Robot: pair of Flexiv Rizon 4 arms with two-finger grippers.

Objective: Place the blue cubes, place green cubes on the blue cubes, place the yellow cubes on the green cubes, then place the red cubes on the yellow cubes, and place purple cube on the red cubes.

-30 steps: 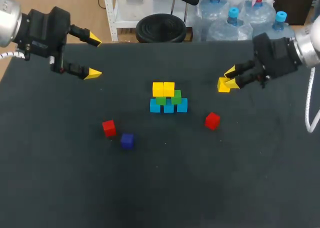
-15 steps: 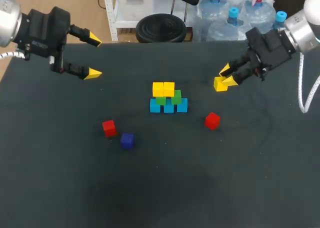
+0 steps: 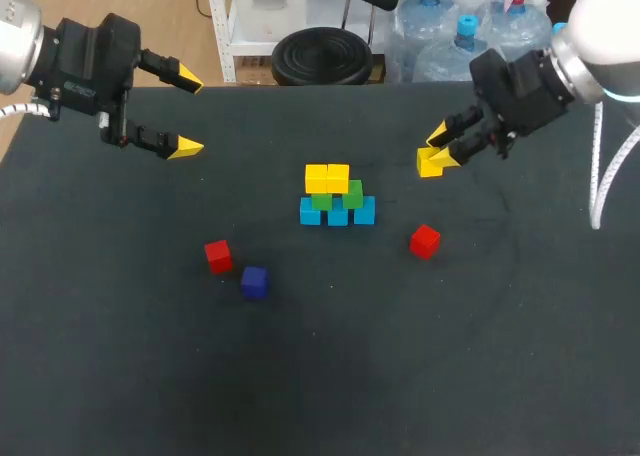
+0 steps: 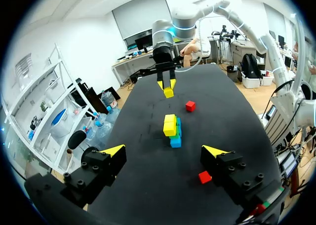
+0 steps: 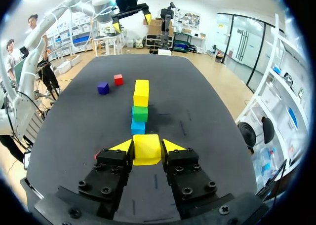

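Yellow cube [image 3: 429, 163] sits pinched in my right gripper [image 5: 146, 147]; in head view I should carry it toward 9 o'clock, lower it squarely onto the uncovered green cube [image 3: 353, 190], then release gently.

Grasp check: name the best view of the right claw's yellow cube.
Right wrist view: the small yellow cube sits close-up in the right claw, both fingers touching. Head view: small, partly covered. Left wrist view: distant.
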